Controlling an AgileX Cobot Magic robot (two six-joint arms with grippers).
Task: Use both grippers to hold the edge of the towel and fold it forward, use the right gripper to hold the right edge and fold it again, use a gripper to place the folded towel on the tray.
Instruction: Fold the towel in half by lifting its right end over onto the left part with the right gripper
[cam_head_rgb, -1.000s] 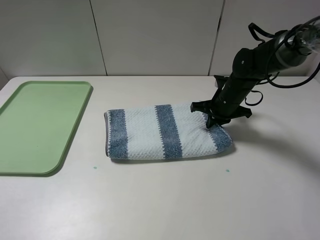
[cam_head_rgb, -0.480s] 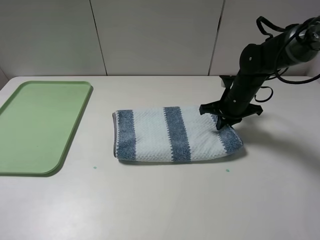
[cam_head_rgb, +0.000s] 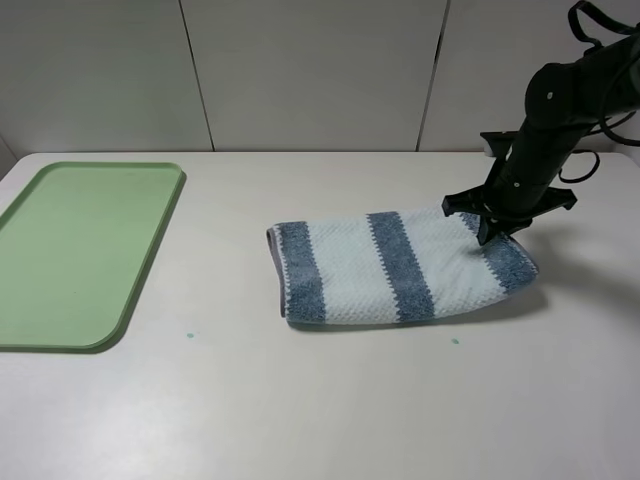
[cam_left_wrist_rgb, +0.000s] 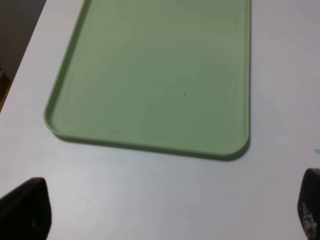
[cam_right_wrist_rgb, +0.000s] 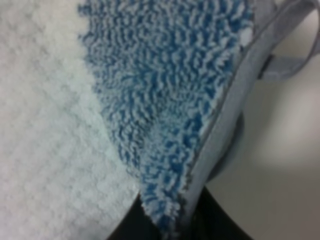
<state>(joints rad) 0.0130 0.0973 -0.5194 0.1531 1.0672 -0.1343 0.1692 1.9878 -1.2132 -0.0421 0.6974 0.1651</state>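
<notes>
The folded towel (cam_head_rgb: 400, 268), white with blue stripes, lies on the table right of centre. My right gripper (cam_head_rgb: 490, 232) is shut on the towel's right edge. In the right wrist view the blue terry edge (cam_right_wrist_rgb: 165, 90) with its grey hem runs down into the gripper (cam_right_wrist_rgb: 170, 220). The green tray (cam_head_rgb: 80, 250) lies flat at the far left with nothing on it. My left gripper (cam_left_wrist_rgb: 167, 215) is open, its dark fingertips (cam_left_wrist_rgb: 25, 210) wide apart above the table, close to the tray's (cam_left_wrist_rgb: 150, 75) short edge. The left arm is out of the exterior view.
The white table (cam_head_rgb: 330, 400) stretches between towel and tray. A grey panelled wall (cam_head_rgb: 300, 70) stands behind the table. Small green specks (cam_head_rgb: 190, 335) mark the table in front of the towel.
My right gripper has moved to the right, dragging the towel with it across the table, farther from the tray. The tray has not moved.
</notes>
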